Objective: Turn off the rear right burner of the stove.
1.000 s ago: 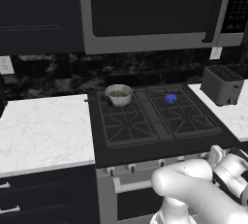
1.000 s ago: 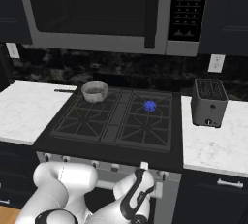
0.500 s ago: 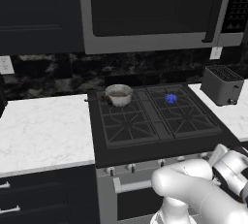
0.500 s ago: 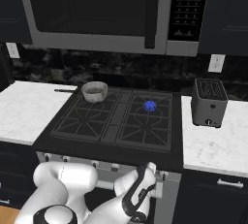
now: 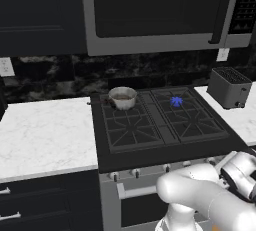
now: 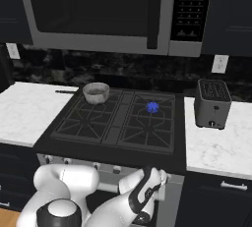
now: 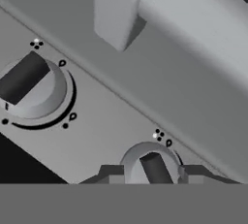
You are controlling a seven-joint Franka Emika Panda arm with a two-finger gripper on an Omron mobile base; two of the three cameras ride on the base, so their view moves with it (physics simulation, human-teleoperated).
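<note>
Straddling a stove (image 5: 165,125) knob (image 7: 154,168), the end effector (image 7: 150,173) sits open, fingertips beside it.

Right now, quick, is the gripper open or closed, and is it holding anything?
Gripper: open, one finger on each side of a stove knob, not visibly clamped on it. Holding nothing.

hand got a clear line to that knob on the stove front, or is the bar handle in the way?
Probably yes. In the hand view the hand sits right at the lower knob, fingertips either side of it. The bar handle lies beyond the knob, not between.
</note>
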